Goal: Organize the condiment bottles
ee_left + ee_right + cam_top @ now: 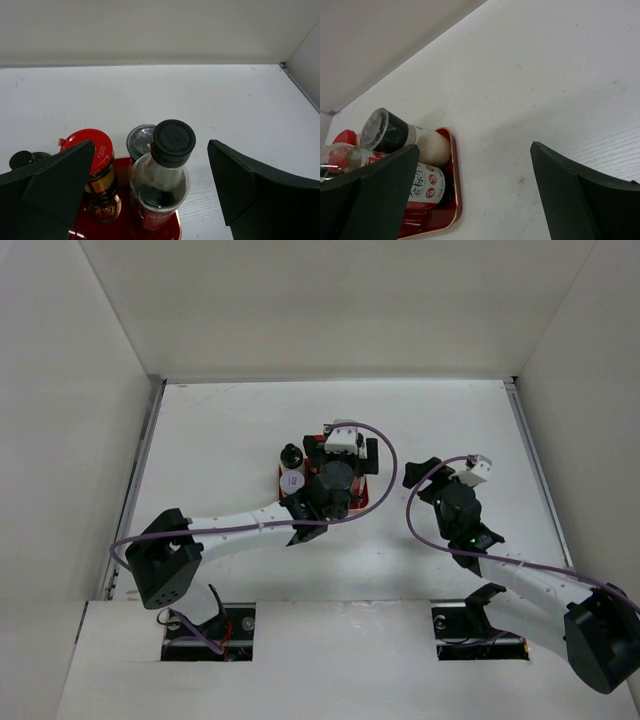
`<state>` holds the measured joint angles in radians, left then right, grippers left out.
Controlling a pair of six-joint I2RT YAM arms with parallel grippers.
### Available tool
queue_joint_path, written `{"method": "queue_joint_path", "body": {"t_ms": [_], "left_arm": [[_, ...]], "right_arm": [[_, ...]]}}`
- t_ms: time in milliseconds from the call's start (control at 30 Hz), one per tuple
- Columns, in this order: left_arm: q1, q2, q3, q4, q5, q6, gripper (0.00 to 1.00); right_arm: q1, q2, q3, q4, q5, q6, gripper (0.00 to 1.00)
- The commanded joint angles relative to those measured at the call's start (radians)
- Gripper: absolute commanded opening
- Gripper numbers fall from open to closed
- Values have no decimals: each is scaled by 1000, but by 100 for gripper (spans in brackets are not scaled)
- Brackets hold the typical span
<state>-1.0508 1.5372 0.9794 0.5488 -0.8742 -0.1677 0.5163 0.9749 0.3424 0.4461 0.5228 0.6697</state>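
Note:
A red tray (172, 231) holds the condiment bottles. The tall clear black-capped bottle (172, 142) with dark red liquid stands upright at its right end. The red-capped brown jar (94, 150) stands left of it, a grey-lidded shaker (140, 140) behind, and a short black-capped bottle (22, 159) at far left. My left gripper (151, 165) is open, its fingers either side of the tall bottle and clear of it. In the top view it (335, 465) covers most of the tray. My right gripper (428, 475) is open and empty, right of the tray (455, 200).
White walls enclose the table on the left, back and right. The short black-capped bottle (291, 455) shows at the tray's left end in the top view. In the right wrist view the shaker (395, 132) and the tall bottle (420, 185) show at the left.

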Motion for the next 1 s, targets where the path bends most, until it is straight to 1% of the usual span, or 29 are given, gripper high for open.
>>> {"method": "queue_joint_path", "body": {"t_ms": [0,133,200,333,400,433,500,567,600,633,667,733,800,833,867,967], "left_arm": [[-10,-112,-15,56,-42,8,100],[-5,-227,-51,56,-85,39,100],[10,-299,-88,56,-85,40,100],[41,-457,-230,45,-100,-6,100],[36,-558,-335,33,-170,-73,100],[32,-606,-378,7,-213,-102,100],[28,-690,-433,-94,-273,-150,100],[57,-745,-446,-244,-272,-202,100],[83,-758,-441,-321,-247,-246,100],[116,-765,-430,-402,-193,-304,100],[161,-772,-420,-479,-107,-378,100],[311,-761,-380,-611,115,-524,100],[471,-740,-322,-697,284,-552,100],[526,-735,-294,-728,320,-549,100],[560,-733,-268,-756,326,-543,100],[608,-715,-203,-841,297,-532,100]], "right_arm": [[-2,-10,-3,22,-3,-1,100],[-2,-7,-3,20,-3,-2,100],[-2,-5,-2,20,-3,-2,100],[-2,-10,0,13,-3,-2,100],[-2,-16,7,-7,0,-1,100],[-2,-18,12,-15,3,-1,100],[-2,-18,17,-24,6,-1,100],[-2,-15,20,-26,8,-2,100],[-2,-13,21,-26,13,-4,100],[0,-13,23,-26,17,-5,100],[6,-19,23,-26,22,-7,100],[26,-36,18,-18,37,-12,100],[50,-47,23,-21,60,-19,100],[61,-45,32,-23,71,-27,100],[73,-38,41,-24,78,-35,100],[110,-22,73,-41,89,-48,100]]}}
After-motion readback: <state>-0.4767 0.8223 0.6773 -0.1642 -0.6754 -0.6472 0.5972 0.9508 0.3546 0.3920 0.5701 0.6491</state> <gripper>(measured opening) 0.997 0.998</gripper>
